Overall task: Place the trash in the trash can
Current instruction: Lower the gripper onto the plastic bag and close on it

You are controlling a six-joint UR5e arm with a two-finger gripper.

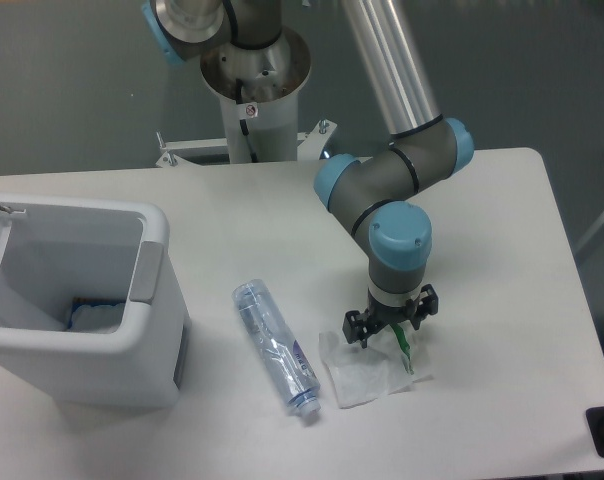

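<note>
- Gripper (391, 333) points straight down over the plastic wrapper (370, 370), fingers spread apart, nothing between them. It sits low over the upper edge of the wrapper; whether the tips touch the film cannot be told from this view.
- Wrapper lies flat on the white table (502, 250), right of centre near the front edge. Its green strip (405, 349) runs along the right side, slanting from the gripper down toward the front.
- Key relation: the wrapper's bulk lies just below and slightly toward the front-left of the fingertips, so the gripper is over the upper-right corner by the strip, not over the middle.
- Crushed plastic bottle (274, 346) lies on its side just left of the wrapper, long axis diagonal, cap end toward the front-right, not touching the gripper.
- Trash can (132, 340) stands at the far left, lid open, well apart from both items; something bluish-white is already inside.
- Judgement: pick of the wrapper in hand; neither table item binned yet. Thin flat film may slip out or crumple unevenly on closing.
</note>
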